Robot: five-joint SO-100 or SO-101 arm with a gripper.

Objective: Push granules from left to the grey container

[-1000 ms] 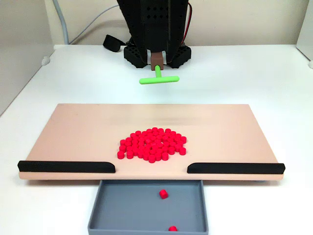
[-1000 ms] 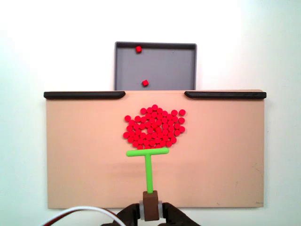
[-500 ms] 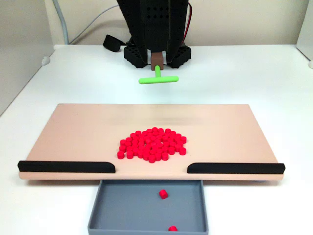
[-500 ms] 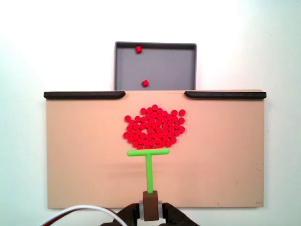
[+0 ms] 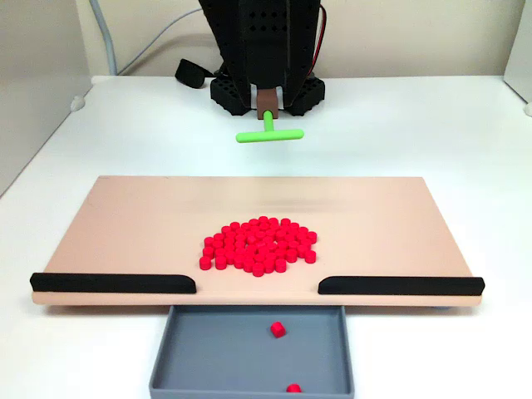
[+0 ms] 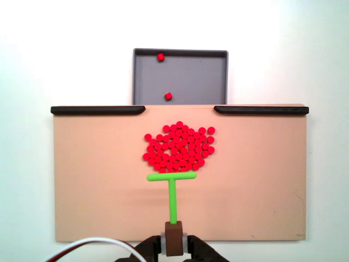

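A pile of red granules [image 5: 258, 247] [image 6: 179, 147] lies near the middle of the tan board [image 5: 125, 224] [image 6: 92, 180]. The grey container [image 5: 216, 349] [image 6: 191, 76] sits against the board's edge, in line with the gap between two black strips. Two granules [image 5: 278, 330] [image 6: 168, 96] lie inside it. My gripper [image 5: 267, 101] [image 6: 174, 244] is shut on the brown handle of a green T-shaped stick [image 5: 269, 134] [image 6: 171, 177]. The front fixed view shows the stick held up above the board. From above, its crossbar sits just behind the pile, on the side away from the container.
Black strips [image 5: 112, 283] [image 5: 399, 285] [image 6: 98, 109] [image 6: 260, 109] line the board's container-side edge left and right of the gap. The black arm base [image 5: 262, 50] stands behind the board. A white cable [image 6: 92, 243] runs beside it. White table surrounds the board.
The green stick has not moved. The granules have not moved.
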